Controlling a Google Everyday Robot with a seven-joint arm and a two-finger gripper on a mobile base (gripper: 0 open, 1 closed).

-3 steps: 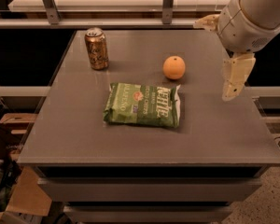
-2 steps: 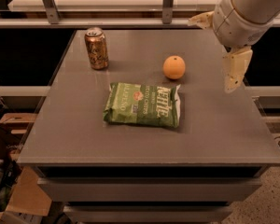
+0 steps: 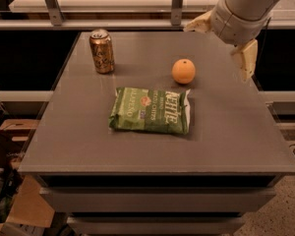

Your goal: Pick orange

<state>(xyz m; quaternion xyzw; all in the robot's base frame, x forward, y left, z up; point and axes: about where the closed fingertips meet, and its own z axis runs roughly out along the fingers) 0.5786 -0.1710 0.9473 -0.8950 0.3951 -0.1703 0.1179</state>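
The orange (image 3: 183, 71) is a small round fruit with a dark stem dimple. It sits on the grey table (image 3: 236, 132), right of centre toward the back. My gripper (image 3: 221, 41) hangs above the table's back right corner, up and to the right of the orange and not touching it. Its two tan fingers (image 3: 246, 59) are spread wide apart, and it holds nothing.
A gold-brown drink can (image 3: 102, 51) stands at the back left. A green chip bag (image 3: 151, 110) lies flat in the middle, just in front of the orange. A rail and posts run behind the table. Cardboard boxes sit on the floor at the left.
My gripper has moved left and toward the back, ending closer to the orange. The orange, can and bag have not moved.
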